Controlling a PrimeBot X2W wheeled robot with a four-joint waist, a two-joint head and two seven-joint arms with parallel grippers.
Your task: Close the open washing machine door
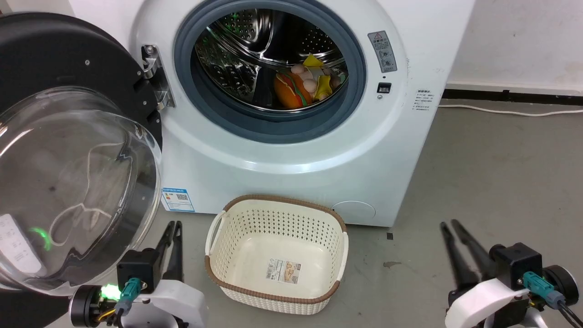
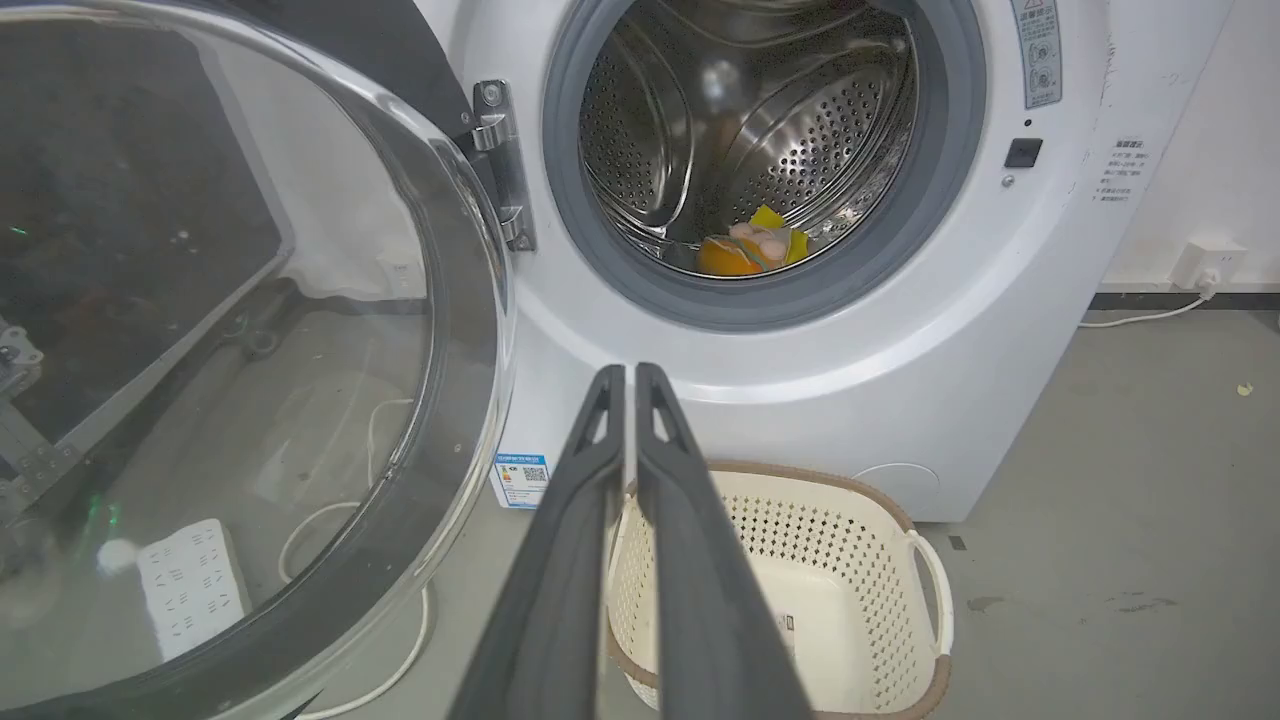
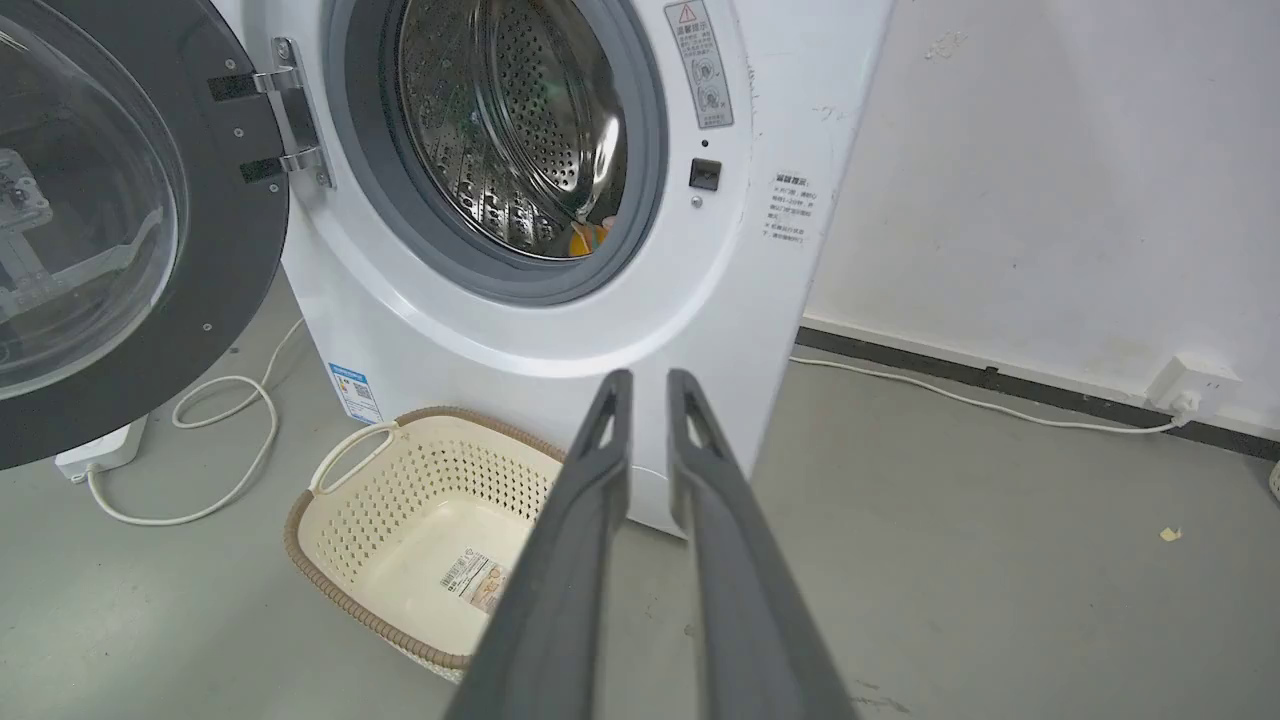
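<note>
Approach is the step in hand. Head view: the washing machine door hangs wide open at the washer's left, with the left gripper low beside its rim and the right gripper well apart. Left wrist view: the fingers are pressed together, empty, and aimed at the washer front. Right wrist view: the fingers are nearly together, perhaps with a slim gap. Next, I judge, the left arm must reach behind the door's free edge and push it toward the drum opening.
</note>
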